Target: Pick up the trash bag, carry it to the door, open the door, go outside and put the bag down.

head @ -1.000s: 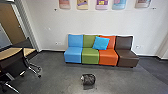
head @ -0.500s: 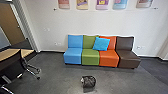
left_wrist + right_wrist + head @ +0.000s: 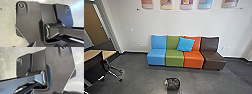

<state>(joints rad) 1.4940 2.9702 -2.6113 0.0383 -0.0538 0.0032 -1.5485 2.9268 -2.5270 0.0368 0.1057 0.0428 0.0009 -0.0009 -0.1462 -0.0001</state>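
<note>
Resting on the gray floor [image 3: 139, 77] of an office lounge, the dark trash bag [image 3: 173, 83], net-like in texture with a pale patch on one side, sits ahead of the robot, apart from a row of four joined seats [image 3: 175, 58] in blue, green, orange and brown. A bright blue cushion [image 3: 186, 44] leans at a tilt against the backrests where green meets orange. Behind the seats, a row of colorful prints [image 3: 186, 3] lines the white wall [image 3: 171, 22]. At the left of the head view, a dark chair [image 3: 94, 65] with metallic legs stands beside a table with a light wood top [image 3: 110, 53], and a brown door [image 3: 94, 23] shows beyond. Both wrist views look down on the robot's own base above the floor. Whether the left gripper and the right gripper are open or closed cannot be told.
</note>
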